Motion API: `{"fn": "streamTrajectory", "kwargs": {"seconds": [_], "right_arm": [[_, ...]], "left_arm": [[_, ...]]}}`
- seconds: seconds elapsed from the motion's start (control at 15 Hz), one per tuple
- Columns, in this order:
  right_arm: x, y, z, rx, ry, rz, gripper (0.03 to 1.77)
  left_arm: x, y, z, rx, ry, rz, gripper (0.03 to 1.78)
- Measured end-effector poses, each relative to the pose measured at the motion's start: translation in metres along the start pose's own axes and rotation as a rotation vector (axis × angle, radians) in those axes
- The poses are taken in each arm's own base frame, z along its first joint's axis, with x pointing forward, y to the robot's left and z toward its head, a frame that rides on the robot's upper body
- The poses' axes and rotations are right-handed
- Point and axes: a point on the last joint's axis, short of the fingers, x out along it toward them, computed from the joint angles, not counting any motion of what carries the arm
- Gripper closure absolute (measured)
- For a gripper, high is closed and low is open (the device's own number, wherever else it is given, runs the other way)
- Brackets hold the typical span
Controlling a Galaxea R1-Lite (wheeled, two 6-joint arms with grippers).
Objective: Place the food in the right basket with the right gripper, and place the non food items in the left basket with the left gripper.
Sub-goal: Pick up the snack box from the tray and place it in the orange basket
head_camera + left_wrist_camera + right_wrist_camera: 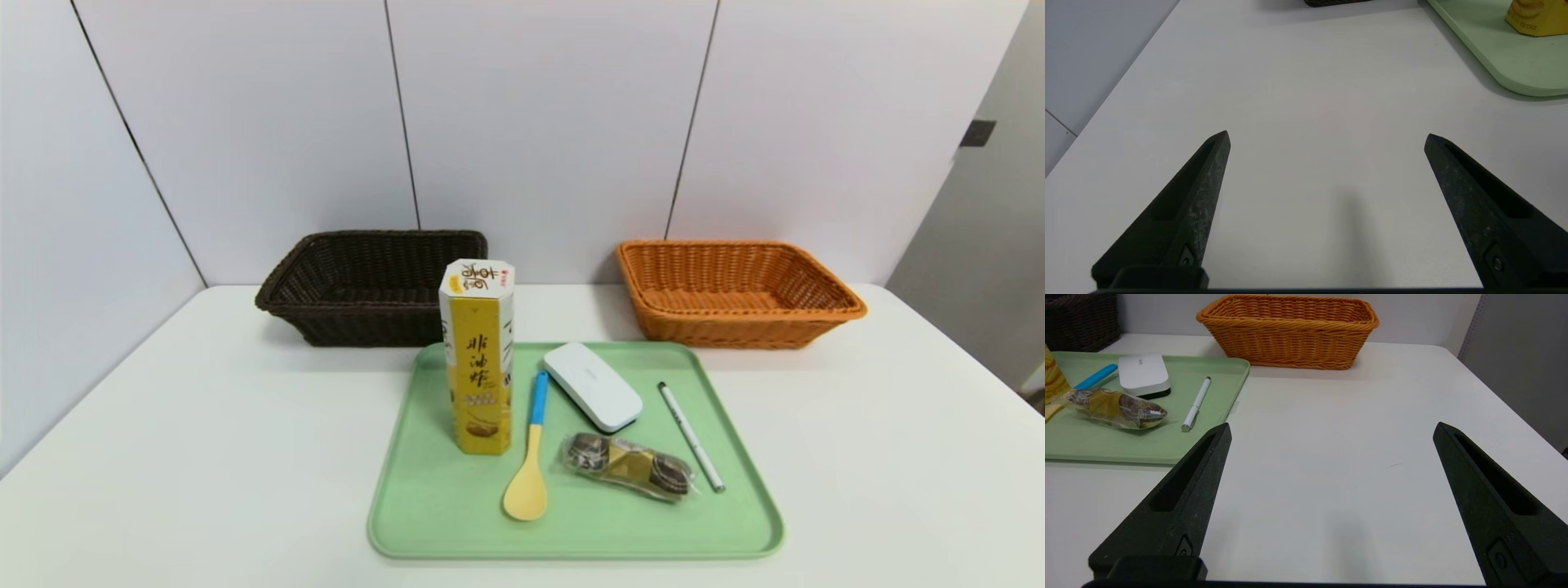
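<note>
**A:** What is on the tray?

**B:** The green tray (424, 523) lies in the middle of the white table (163, 457), and it holds five things. A tall yellow snack box (478, 359) stands upright near the middle of its left side. Just to the right of the box lies a spoon (531, 453) with a blue handle and a yellow bowl, the bowl toward me. Right of the spoon's handle is a flat white case (593, 385), lying at a slant. In front of the case lies a clear packet of biscuits (629, 465), and along the right side of the tray lies a white pen (691, 436), close beside the packet.

**A:** And the baskets?

**B:** Both sit behind the tray, against the wall. The dark brown basket (367, 286) is to the left, partly behind the box; the orange basket (735, 290) is to the right.

**A:** Where are your grippers relative to all that?

**B:** Neither shows in my head view. My left gripper (1327, 136) hangs over bare table, with the tray's near left corner and the foot of the box off to its right side. My right gripper (1331, 426) is over bare table too, with the tray, packet, pen and case off to its left and the orange basket farther ahead.

**A:** Holding anything?

**B:** No. Both pairs of fingers are spread wide with nothing between them.
</note>
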Motion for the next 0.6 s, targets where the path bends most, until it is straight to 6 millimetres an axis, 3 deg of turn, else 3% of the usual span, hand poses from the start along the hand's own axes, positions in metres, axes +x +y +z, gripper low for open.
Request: {"fn": "streamTrajectory", "kwargs": {"seconds": [0.6], "right_arm": [[0.0000, 0.0001, -0.0001, -0.004, 0.001, 0.003, 0.09]], "left_arm": [[0.0001, 0.0000, -0.0001, -0.015, 0.000, 0.001, 0.12]]}}
